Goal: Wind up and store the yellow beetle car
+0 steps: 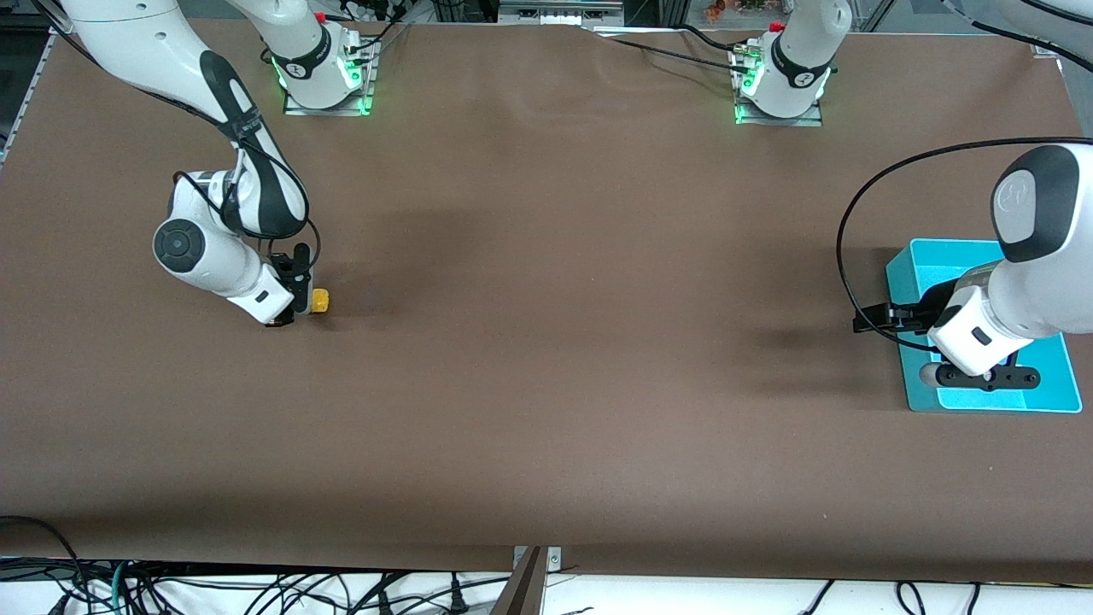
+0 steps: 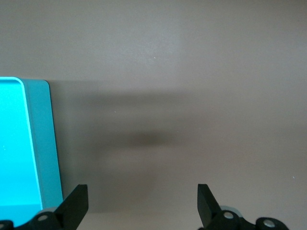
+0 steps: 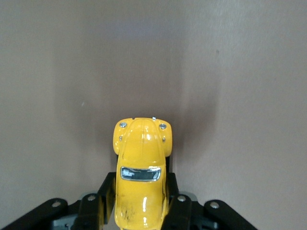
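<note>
The right pincer (image 1: 301,301) is low over the brown tabletop (image 1: 546,342) toward the right arm's end, with its fingers (image 3: 178,211) closed on the flanks of the yellow beetle car (image 1: 319,301). In the right wrist view the car (image 3: 141,172) sits between the two dark fingers, its rounded nose projecting past the fingertips and a dark window visible on the body. Whether the wheels touch the tabletop cannot be determined; in the front view the car appears at or just above the surface.

The left pincer (image 1: 864,323) hangs just past the edge of the cyan bin (image 1: 1046,397) at the left arm's end of the tabletop, and the left arm is moving there. In the left wrist view the two fingers (image 2: 76,203) stand wide apart with nothing between them, above bare tabletop, with the rim of the bin (image 2: 43,139) just beside one finger.

The car and the bin are well apart, at the two ends of the tabletop.
</note>
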Controlling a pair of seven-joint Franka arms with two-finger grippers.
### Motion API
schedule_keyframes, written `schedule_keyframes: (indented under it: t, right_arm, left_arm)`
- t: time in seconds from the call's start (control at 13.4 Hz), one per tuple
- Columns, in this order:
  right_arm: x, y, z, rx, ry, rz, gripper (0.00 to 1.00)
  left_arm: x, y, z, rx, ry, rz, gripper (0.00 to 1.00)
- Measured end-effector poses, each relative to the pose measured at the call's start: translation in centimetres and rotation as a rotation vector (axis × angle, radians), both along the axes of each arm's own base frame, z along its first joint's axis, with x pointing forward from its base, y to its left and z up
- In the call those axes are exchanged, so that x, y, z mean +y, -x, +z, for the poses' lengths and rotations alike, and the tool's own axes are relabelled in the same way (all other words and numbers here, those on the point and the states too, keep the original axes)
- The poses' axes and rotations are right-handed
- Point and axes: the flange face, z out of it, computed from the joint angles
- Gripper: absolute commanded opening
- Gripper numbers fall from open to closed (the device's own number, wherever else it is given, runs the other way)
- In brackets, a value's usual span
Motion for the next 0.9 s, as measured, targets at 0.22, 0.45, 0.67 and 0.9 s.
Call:
schedule_keyframes:
  t: [0.22, 0.45, 0.67, 0.9]
  right_arm:
    - [-2.3, 0.0, 0.0, 0.002, -0.008, 0.009, 0.09]
    - [-4.1, 0.0, 0.0, 0.003, -0.012, 0.005, 0.09]
    - [-4.5, 0.0, 0.0, 0.003, -0.013, 0.003, 0.09]
    - [-4.5, 0.0, 0.0, 0.003, -0.013, 0.005, 0.14]
  left_arm:
    - [0.4, 0.3, -2.6, -0.005, 0.000, -0.002, 1.00]
    - [0.1, 0.5, -3.3, -0.018, 0.026, -0.186, 1.00]
    - [0.5, 1.0, -3.3, -0.025, 0.043, -0.367, 1.00]
    - [-1.5, 2.4, -0.6, -0.054, 0.020, -0.631, 1.00]
